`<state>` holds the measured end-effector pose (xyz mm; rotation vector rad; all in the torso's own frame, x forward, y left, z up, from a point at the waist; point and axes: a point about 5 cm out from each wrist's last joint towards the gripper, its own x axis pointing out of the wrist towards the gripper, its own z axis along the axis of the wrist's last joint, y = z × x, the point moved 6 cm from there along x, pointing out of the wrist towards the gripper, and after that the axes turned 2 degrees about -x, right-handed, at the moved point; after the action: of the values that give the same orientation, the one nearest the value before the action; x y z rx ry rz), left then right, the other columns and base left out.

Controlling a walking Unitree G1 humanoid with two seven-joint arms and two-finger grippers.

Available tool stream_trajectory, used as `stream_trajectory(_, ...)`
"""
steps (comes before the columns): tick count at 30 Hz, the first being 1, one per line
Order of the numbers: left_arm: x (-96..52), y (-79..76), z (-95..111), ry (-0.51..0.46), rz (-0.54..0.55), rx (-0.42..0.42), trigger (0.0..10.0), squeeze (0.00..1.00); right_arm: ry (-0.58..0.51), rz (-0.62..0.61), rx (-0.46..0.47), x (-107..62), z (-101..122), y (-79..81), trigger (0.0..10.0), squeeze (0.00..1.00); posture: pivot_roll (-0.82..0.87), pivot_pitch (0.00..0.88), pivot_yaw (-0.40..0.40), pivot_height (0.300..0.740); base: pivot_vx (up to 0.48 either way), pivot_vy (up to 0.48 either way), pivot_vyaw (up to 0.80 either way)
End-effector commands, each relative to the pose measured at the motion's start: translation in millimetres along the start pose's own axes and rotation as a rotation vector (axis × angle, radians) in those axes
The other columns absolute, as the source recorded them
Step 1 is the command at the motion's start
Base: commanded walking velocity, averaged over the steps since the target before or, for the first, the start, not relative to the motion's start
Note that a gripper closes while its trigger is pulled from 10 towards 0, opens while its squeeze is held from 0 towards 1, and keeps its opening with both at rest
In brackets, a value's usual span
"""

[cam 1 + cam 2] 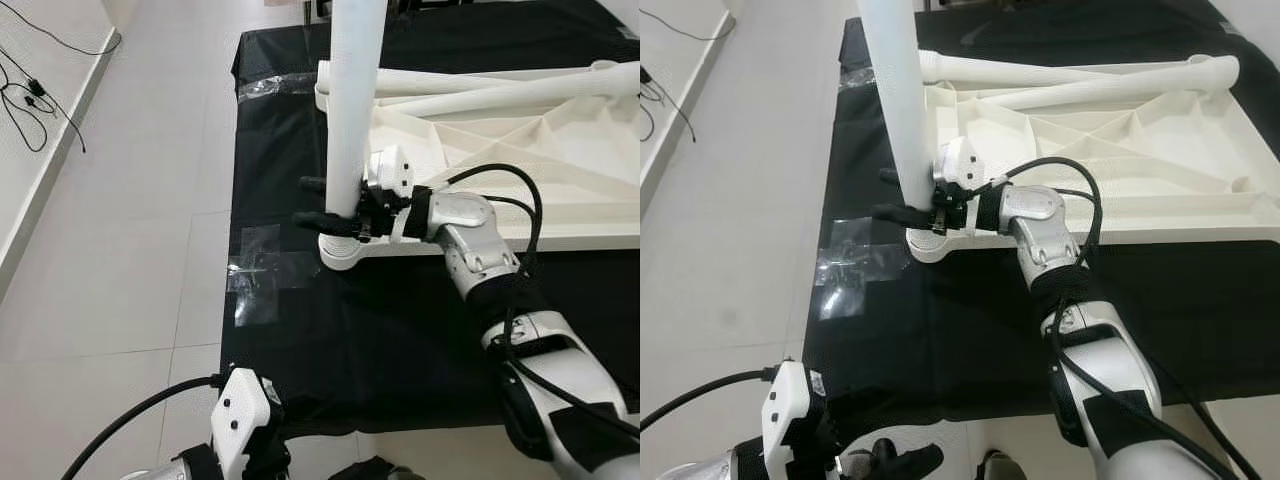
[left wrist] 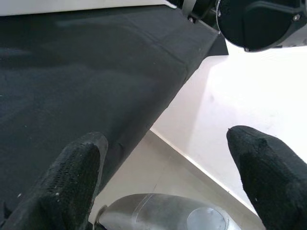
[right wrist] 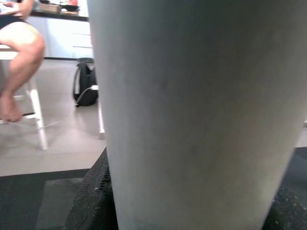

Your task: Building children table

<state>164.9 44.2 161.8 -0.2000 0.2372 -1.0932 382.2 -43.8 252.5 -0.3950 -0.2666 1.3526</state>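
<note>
Both eye views are looking forward and down from the head, sharing the black-draped counter (image 1: 300,330) and upright white leg (image 1: 352,110). Left wrist camera is facing along its hand (image 2: 168,177) over the counter's edge. Right wrist camera is sitting very close against that leg.

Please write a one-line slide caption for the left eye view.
Right pincer grips the upright white plastic table leg standing in a corner socket of the upturned white tabletop on black cloth.

Home room; pale tiled floor (image 1: 120,300); backpack (image 3: 85,81) by cabinets (image 3: 67,38).
</note>
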Motion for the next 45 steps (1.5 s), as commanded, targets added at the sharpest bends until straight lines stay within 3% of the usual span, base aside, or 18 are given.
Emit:
stream_trajectory(1,-1.2,-3.5,-4.4,0.019,-0.009,-0.023,10.0,0.0,0.165,0.071,0.259,-11.7,-62.8,30.7,10.0,0.0,0.02,0.332,0.028,0.74,0.0,0.0,0.0)
stream_trajectory(8,-2.7,-4.4,-4.6,0.022,-0.007,-0.023,10.0,0.0,0.141,0.145,0.307,-4.9,-51.7,29.7,10.0,0.0,0.03,0.336,0.02,0.74,0.0,0.0,0.0)
stream_trajectory(10,-6.5,-9.3,-6.0,0.027,-0.001,-0.029,10.0,0.0,0.137,0.223,0.302,0.4,-45.1,34.5,10.0,0.0,0.05,0.343,0.008,0.74,0.0,0.0,0.0)
stream_trajectory(29,-23.4,-31.5,-12.8,0.068,0.026,-0.08,10.0,0.0,-0.012,0.355,0.304,16.0,-17.0,41.4,10.0,0.0,0.13,0.385,-0.002,0.74,0.0,0.0,0.0)
stream_trajectory(37,-29.2,-33.8,-16.0,0.077,0.031,-0.095,10.0,0.0,0.017,0.402,0.218,21.7,-14.6,46.1,10.0,0.0,0.15,0.391,0.006,0.74,0.0,0.0,0.0)
stream_trajectory(39,-29.9,-33.2,-16.6,0.082,0.035,-0.098,10.0,0.0,0.068,0.395,0.155,21.2,-21.5,47.0,10.0,0.0,0.14,0.387,0.006,0.74,0.0,0.0,0.0)
stream_trajectory(44,-29.0,-32.7,-16.4,0.082,0.036,-0.097,10.0,0.0,0.106,0.375,0.13,18.5,-29.1,47.0,10.0,0.0,0.13,0.381,0.001,0.74,0.0,0.0,0.0)
stream_trajectory(45,-27.5,-32.0,-15.7,0.079,0.038,-0.094,10.0,0.0,0.155,0.329,0.12,15.5,-39.9,45.4,10.0,0.0,0.11,0.368,-0.008,0.74,0.0,0.0,0.0)
